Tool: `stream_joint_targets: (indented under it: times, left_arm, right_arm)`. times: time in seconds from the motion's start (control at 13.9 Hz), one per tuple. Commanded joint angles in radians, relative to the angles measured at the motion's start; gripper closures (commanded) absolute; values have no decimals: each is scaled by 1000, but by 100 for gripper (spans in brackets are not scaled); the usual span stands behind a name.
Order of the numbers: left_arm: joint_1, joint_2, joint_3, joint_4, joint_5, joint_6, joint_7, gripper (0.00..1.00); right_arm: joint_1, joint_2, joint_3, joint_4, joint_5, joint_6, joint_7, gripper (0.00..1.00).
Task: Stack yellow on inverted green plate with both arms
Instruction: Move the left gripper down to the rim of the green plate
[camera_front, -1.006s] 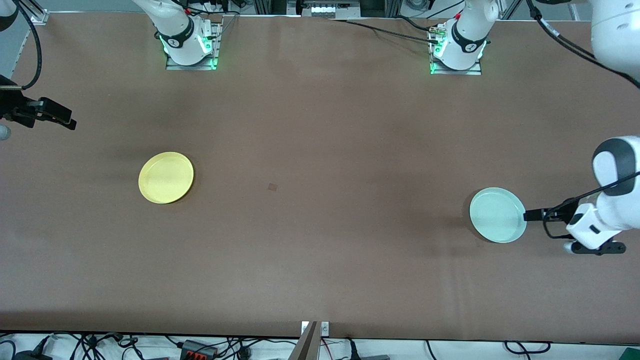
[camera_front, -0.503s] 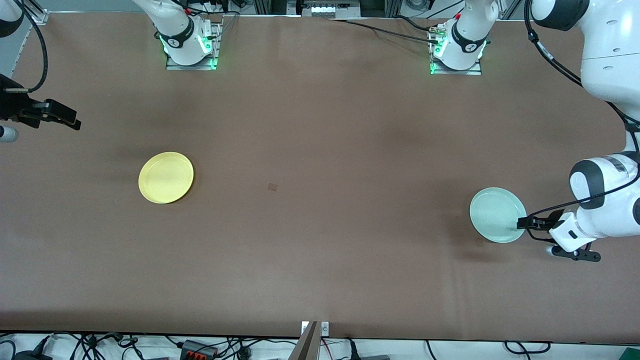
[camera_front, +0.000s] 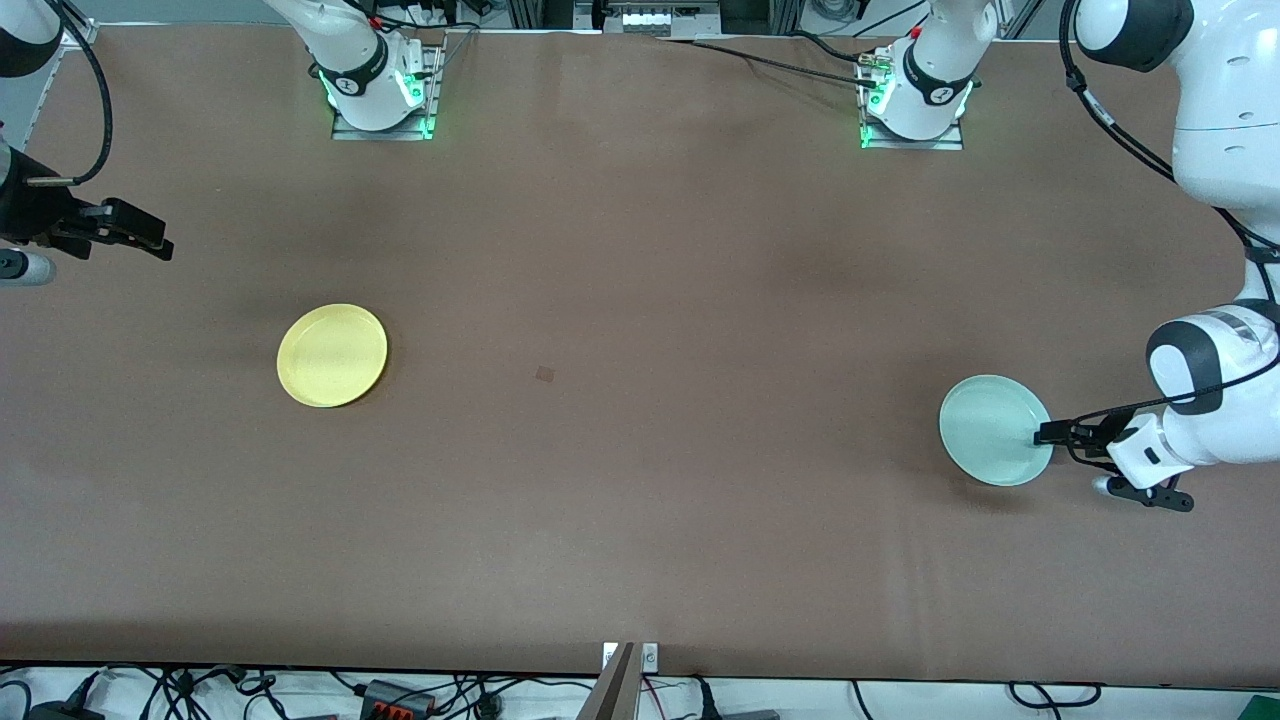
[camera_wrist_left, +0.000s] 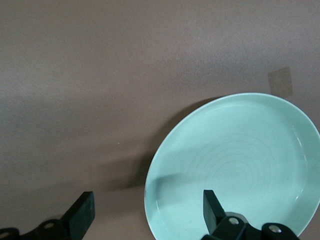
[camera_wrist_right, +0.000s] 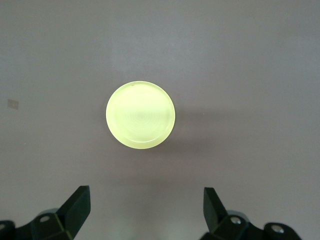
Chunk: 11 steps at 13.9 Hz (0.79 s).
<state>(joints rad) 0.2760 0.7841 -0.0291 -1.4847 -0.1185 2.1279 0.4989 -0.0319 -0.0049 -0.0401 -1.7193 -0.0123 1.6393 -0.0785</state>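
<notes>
The yellow plate (camera_front: 332, 355) lies rim up on the brown table toward the right arm's end; it also shows in the right wrist view (camera_wrist_right: 140, 115). The pale green plate (camera_front: 995, 430) lies hollow side up toward the left arm's end, and shows in the left wrist view (camera_wrist_left: 240, 170). My left gripper (camera_front: 1043, 434) (camera_wrist_left: 147, 215) is open at the plate's edge. One finger is over the plate's inside and the other is over the table outside the rim. My right gripper (camera_front: 160, 243) (camera_wrist_right: 146, 207) is open and empty, up over the table's end, apart from the yellow plate.
A small dark square patch (camera_front: 545, 374) marks the table's middle. The two arm bases (camera_front: 380, 90) (camera_front: 915, 100) stand along the table's edge farthest from the front camera. Cables lie off the table's edge nearest that camera.
My left gripper has come in and down from beside the green plate until its fingers straddle the rim. My right gripper has drifted a little toward the table's middle. Neither plate has moved.
</notes>
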Motion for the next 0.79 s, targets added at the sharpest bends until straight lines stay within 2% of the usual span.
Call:
stream_joint_targets:
  times: [0.0,0.14,0.36,0.43,0.57,0.72]
  left_arm:
    - [11,-5,-12,-22,-30,20,36,32]
    - [12,12,-12,-20,-30,24,36,39]
    - [17,18,-12,-19,-32,41,59,39]
    - [15,20,-12,-19,-30,44,66,47]
    - [15,23,-11,-14,-27,43,114,75]
    - [17,23,-11,-12,-30,43,135,93]
  right_arm:
    - [6,-4,0,-3,-3,1,-17,0]
    - [4,-9,0,-8,-3,17,-15,0]
    - [3,-21,-3,0,3,22,-9,0]
    - [3,-23,-4,10,5,21,-9,0]
    - [3,-15,-3,21,6,17,-7,0]
    - [0,22,-3,23,5,20,-15,0]
